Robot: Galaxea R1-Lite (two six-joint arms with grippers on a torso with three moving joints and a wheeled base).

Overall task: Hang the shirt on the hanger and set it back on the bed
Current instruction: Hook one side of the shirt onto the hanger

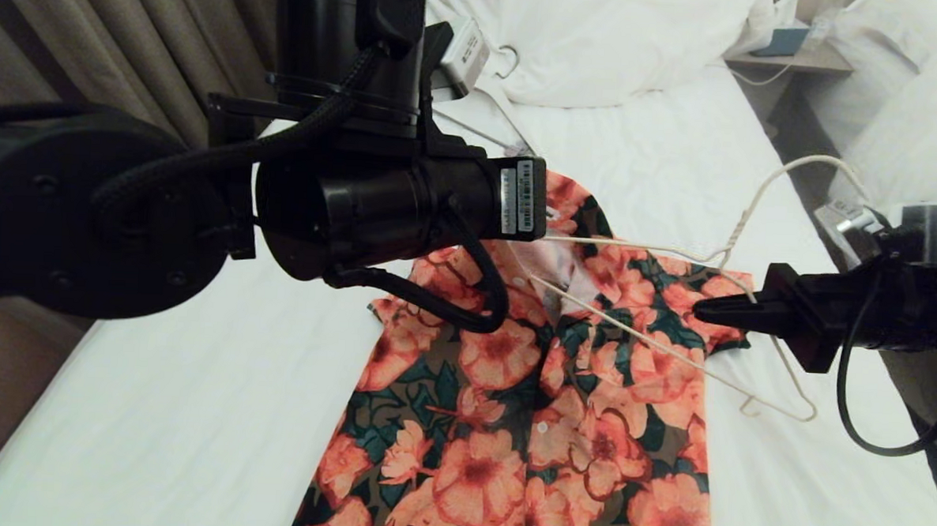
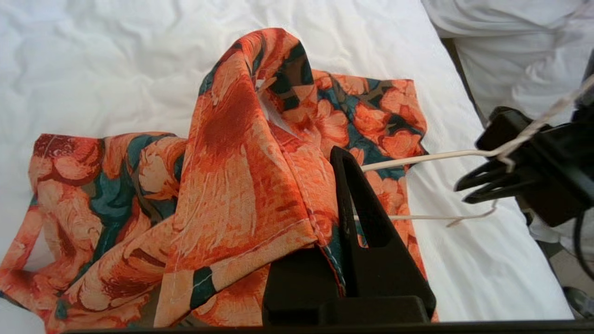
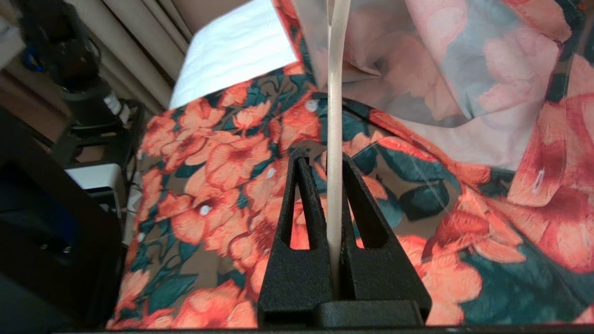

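On the bed [image 1: 195, 377]: a narrow white-sheeted mattress runs away from the robot toward a large white pillow [image 1: 605, 40] at its head end.
Shirt [image 1: 525, 423]: a floral orange-and-green button-up lies face up along the middle of the bed, nearer its right edge, collar toward the pillow, lower buttons fastened, neck area open.
Hanger [image 1: 655, 346]: a thin cream wire hanger is tilted above the collar, one arm reaching into the neck opening, the other end and hook sticking out past the shirt's right shoulder over the bed's right edge.
Left gripper [image 2: 334, 232]: clamped tight on a fold of shirt fabric near the collar, lifting it into a peak off the sheet; the black arm blocks much of the head view.
Right gripper [image 3: 335, 218]: closed on the hanger wire, which runs straight up between its fingers [image 3: 301, 208], held over the shirt's right shoulder.
Second hanger [image 1: 491, 110]: a thicker pale one lies by the pillow, untouched.
Done so far: both items are gripped, and the hanger's tip seems to have entered the neck.
Left to do: by my judgement, seat both shoulders on the wire, then lay the hung shirt back down.
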